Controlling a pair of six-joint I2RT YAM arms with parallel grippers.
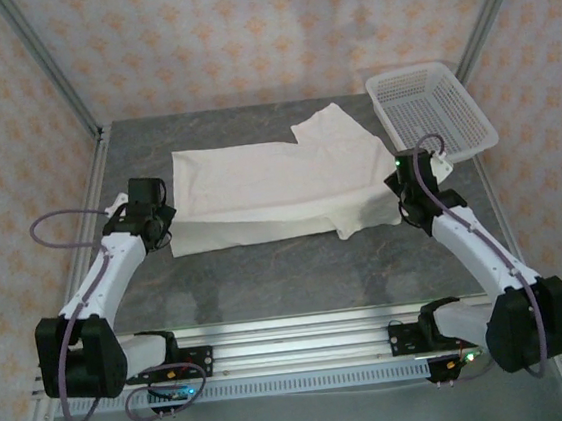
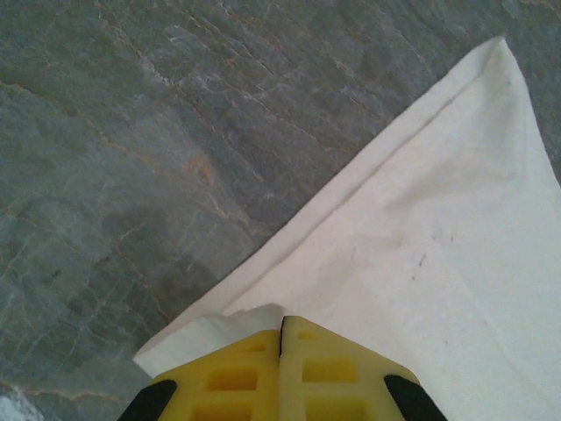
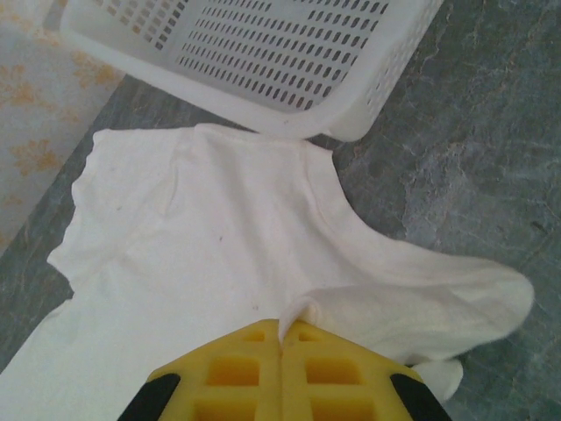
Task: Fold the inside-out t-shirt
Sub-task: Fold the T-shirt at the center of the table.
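Observation:
The inside-out t-shirt (image 1: 268,187) lies partly folded across the middle of the grey table, its near part lifted by my grippers, plain white, one sleeve reaching toward the basket. My left gripper (image 1: 160,226) is at its near left corner. In the left wrist view, the yellow jaws (image 2: 282,320) are shut, with the t-shirt's hem (image 2: 421,246) puckered up at their tips. My right gripper (image 1: 408,202) is at the shirt's right end. In the right wrist view, its jaws (image 3: 282,323) are shut on a small raised fold of the t-shirt (image 3: 202,237) near the sleeve.
A white plastic mesh basket (image 1: 431,109) stands at the back right, its wall (image 3: 263,53) touching the shirt's far edge. Bare grey stone-patterned table (image 1: 298,279) runs along the front. Aluminium frame posts and patterned walls enclose the table.

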